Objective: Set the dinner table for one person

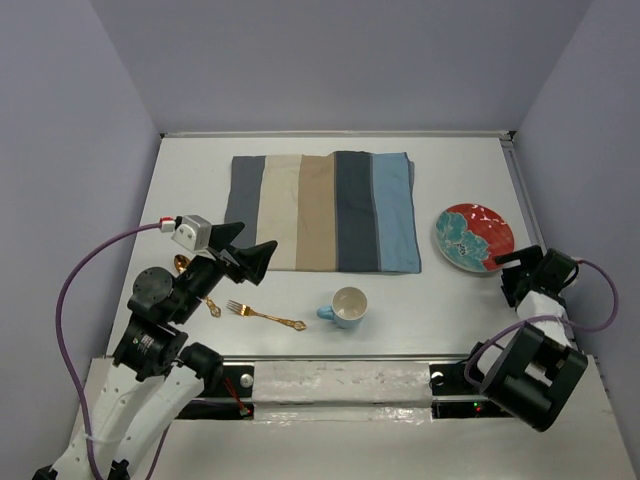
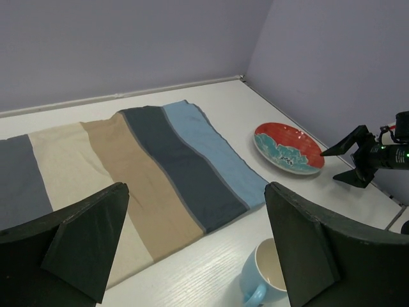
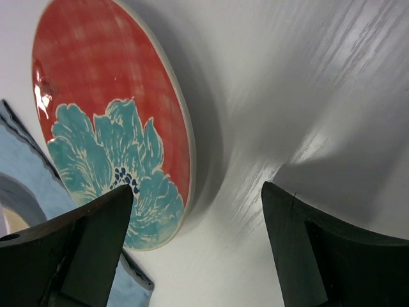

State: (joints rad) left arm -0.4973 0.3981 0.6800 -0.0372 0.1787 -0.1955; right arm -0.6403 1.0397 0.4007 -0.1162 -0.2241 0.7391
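Observation:
On the white dinner table (image 1: 190, 190) lies a striped cloth mat (image 1: 325, 212) (image 2: 128, 160). To its right sits a red plate with a teal flower (image 1: 473, 237) (image 2: 287, 147) (image 3: 108, 115). My right gripper (image 1: 505, 275) (image 3: 197, 188) is open at the plate's near-right rim, with one finger over the flower side and the other over bare table. A blue mug (image 1: 348, 306) (image 2: 265, 275) stands in front of the mat. A gold fork (image 1: 265, 315) lies left of the mug. My left gripper (image 1: 252, 250) (image 2: 196, 188) hangs open and empty above the mat's near-left corner.
A gold spoon (image 1: 183, 264) lies partly under the left arm. Purple walls close in the table on the left, back and right, with a low rim (image 1: 340, 133) along the far edge. A taped metal strip (image 1: 340, 380) runs along the near edge between the arm bases.

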